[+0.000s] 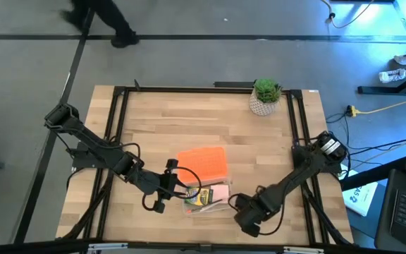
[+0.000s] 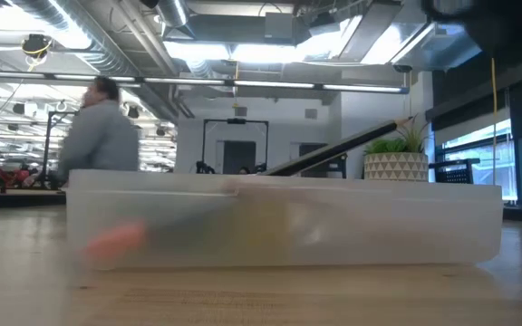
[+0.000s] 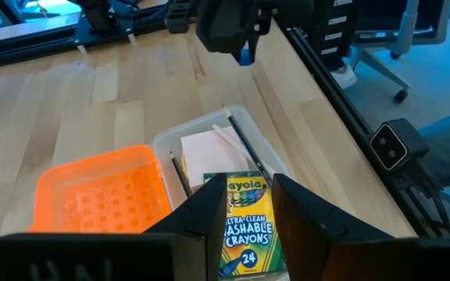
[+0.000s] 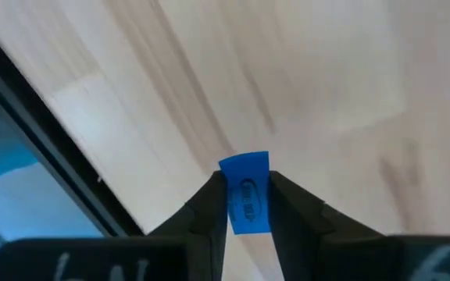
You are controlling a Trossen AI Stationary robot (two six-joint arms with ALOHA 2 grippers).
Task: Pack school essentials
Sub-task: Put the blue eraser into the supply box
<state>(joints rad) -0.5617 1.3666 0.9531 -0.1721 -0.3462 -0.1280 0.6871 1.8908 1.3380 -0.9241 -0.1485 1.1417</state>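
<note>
A clear case [image 1: 220,209] lies on the table, near the near edge, its wall [image 2: 288,226] filling the low view. In it lie the green-and-yellow crayon box [image 3: 246,226], the pale pink pad [image 3: 205,148] and thin pencils [image 3: 244,144]; one pencil [image 2: 352,145] leans out over the rim. I cannot make out the scissors. My left gripper [image 3: 248,187] stands at the case's left end [image 1: 177,187], open by a narrow gap; the crayon box shows beyond that gap, partly behind one finger. My right gripper [image 4: 244,183] is at the case's right end [image 1: 240,204], shut on the tiny blue piece [image 4: 247,195]. My right gripper pinches the tiny blue piece [image 4: 247,168] between its two fingertips, one on each side, and the piece sticks out a little past them. The fingers slant down toward the table. In the left wrist view the piece [image 3: 245,55] hangs clear above the wood beyond the case.
The orange lid [image 1: 203,162] lies flat just beyond the case, also seen in the left wrist view [image 3: 100,191]. A potted green plant [image 1: 266,95] stands at the far right of the table. A dark frame rail [image 1: 118,134] runs along the table's sides. A person [image 2: 98,127] passes behind.
</note>
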